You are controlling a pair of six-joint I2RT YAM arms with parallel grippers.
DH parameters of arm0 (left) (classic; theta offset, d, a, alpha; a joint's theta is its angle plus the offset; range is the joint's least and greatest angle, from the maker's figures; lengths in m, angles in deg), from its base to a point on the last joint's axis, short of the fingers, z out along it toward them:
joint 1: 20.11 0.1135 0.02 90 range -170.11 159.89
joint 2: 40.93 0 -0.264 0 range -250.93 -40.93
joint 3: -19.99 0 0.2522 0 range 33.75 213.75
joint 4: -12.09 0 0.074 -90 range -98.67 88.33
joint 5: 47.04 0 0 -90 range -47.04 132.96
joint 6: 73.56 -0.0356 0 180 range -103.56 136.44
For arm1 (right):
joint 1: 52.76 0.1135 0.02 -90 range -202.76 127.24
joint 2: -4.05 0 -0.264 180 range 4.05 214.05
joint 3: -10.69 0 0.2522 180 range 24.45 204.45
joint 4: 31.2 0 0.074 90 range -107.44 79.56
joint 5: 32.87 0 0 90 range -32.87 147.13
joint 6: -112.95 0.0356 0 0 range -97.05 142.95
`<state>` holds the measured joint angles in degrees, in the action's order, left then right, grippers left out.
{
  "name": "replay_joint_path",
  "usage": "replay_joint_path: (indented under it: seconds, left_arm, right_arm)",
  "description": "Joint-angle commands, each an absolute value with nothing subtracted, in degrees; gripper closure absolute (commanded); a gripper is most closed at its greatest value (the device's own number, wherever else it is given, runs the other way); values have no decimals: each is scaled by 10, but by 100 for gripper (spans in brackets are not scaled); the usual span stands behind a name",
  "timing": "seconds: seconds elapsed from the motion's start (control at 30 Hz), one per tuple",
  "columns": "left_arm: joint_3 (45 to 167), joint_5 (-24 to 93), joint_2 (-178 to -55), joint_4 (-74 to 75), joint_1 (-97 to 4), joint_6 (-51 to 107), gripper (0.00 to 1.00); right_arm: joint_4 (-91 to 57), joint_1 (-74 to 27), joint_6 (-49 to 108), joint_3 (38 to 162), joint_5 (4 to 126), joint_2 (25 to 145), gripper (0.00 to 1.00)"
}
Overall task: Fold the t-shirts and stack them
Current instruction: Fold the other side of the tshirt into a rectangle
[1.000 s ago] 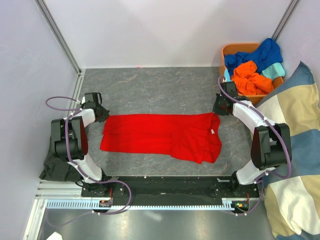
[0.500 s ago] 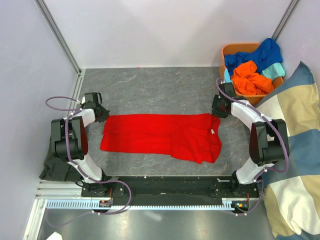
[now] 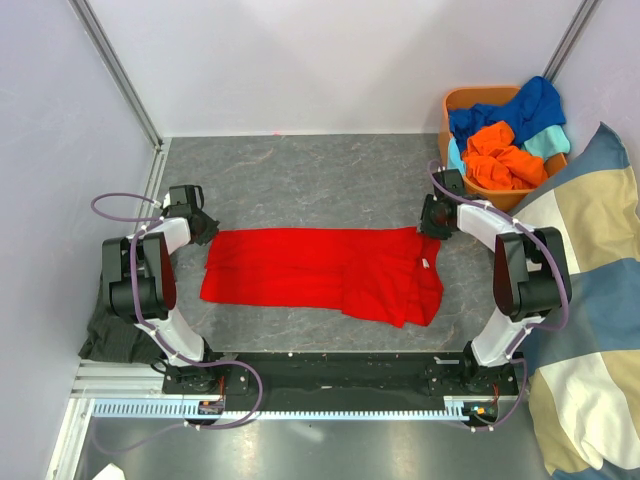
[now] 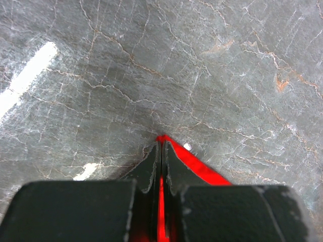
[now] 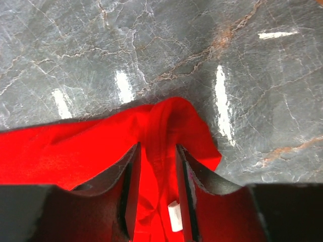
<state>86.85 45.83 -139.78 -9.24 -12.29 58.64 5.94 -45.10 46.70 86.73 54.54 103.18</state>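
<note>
Your left gripper (image 4: 161,143) is pressed together on the far left corner of the red shirt (image 3: 320,268), with a sliver of red cloth showing between its fingers. Your right gripper (image 5: 157,147) sits at the shirt's far right corner, at the collar end. Its jaws are apart, and they straddle a ridge of red cloth without pinching it. The white label (image 5: 173,216) lies just beside one finger.

The red shirt lies flat on the table (image 3: 300,170) as a long band running between the two grippers, bunched a little thicker toward its right end. Beyond that right end stands the basket (image 3: 450,100), holding the orange shirt (image 3: 500,160), the blue shirt (image 3: 510,115) and the teal shirt (image 3: 548,142) in a crumpled heap.

You look to be partway through folding the red shirt, with a dark folded shirt already set down at the left. If you mean to fold it end over end, the right jaws must close on that collar corner before you lift. Take both layers, and keep the left corner pinned so the band doesn't drag or twist.
</note>
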Motion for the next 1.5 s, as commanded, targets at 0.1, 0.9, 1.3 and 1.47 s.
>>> replay_joint_path:
  seconds: [0.1,0.9,1.3,1.47]
  left_arm:
    - [878,465,-1410,-87,-120,587,98]
    - [882,474,-1398,-96,-108,582,98]
    - [890,467,-1387,-99,-85,579,98]
    - [893,462,-1388,-100,-77,579,98]
  right_arm:
    - [37,-449,469,867,549,1044,73]
    - [95,-450,462,918,524,984,100]
    - [109,-463,456,939,510,994,100]
    - [108,-464,457,939,506,1001,100]
